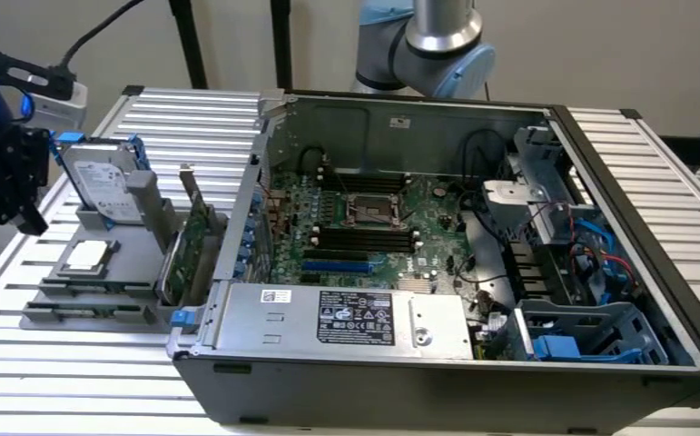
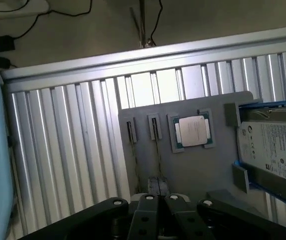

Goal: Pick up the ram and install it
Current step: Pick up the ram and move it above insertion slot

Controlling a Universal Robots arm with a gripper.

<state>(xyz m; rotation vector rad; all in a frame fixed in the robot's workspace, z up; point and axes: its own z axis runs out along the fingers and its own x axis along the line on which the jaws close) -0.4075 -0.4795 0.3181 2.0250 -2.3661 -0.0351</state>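
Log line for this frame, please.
stage: pick | tool over ram, edge-on in grey tray | computer case: ram not installed

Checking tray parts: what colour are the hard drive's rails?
Blue rails on the hard drive; exterior view shows them best.

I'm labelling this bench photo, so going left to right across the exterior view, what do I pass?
gripper → hard drive with blue rails → green expansion card → motherboard → blue plastic drive bay
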